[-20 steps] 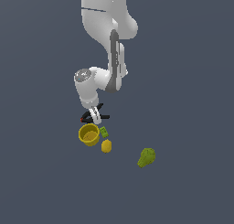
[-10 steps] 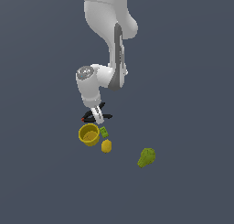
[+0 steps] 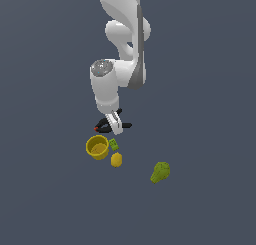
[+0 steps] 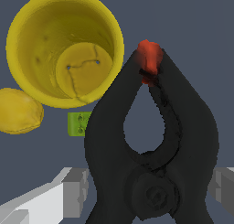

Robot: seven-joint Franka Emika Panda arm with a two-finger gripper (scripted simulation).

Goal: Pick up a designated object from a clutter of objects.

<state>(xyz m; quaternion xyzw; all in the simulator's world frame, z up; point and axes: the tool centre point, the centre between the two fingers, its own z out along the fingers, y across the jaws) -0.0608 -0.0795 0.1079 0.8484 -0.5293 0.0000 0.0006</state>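
STEP: lift under way, judged | GRIPPER [image 3: 116, 123]: clamped on small black spring clamp with red-orange tips [image 4: 153, 145] | PLACE: clamp just above round yellow cup [image 3: 97, 147], apparently off the table | NEXT: raise straight up clear of cup and small green block [image 3: 114, 144]

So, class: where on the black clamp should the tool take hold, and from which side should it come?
Grip the clamp across its wide body near the pivot, coming from above. It lies flat, so its sides face the tool, whose fingers already flank it there. The red tips are too narrow.
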